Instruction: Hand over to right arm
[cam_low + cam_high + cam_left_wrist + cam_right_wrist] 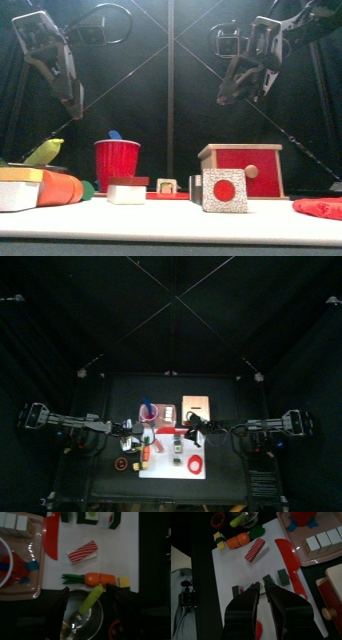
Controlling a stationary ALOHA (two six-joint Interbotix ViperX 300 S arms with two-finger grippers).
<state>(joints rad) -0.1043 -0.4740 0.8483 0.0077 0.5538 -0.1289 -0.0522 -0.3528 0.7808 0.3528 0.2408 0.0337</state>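
- Dotted red block (223, 190) up front, untouched.
- Left gripper (90, 596) spread wide over green vegetable (95, 597) at metal bowl (90, 626); I'd grab one end.
- Right arm (254, 50) hangs high on the right, right gripper (263, 587) half-spread, seemingly empty; meet mid-table.

Top view: dim overall, black curtains swallow light; white mat (167, 461) only bright patch, small, detail on it smeared. Front view: light from above and front, red cup (116, 158) and wooden box (246, 168) evenly lit, soft shadows beneath; arms overhead slightly soft. Left wrist view: mat dim grey, not washed out; lower frame dark, metal bowl (85, 619) shows pale glare. Right wrist view: jaws near lens blurred, dark; red knife (292, 564) sharp.
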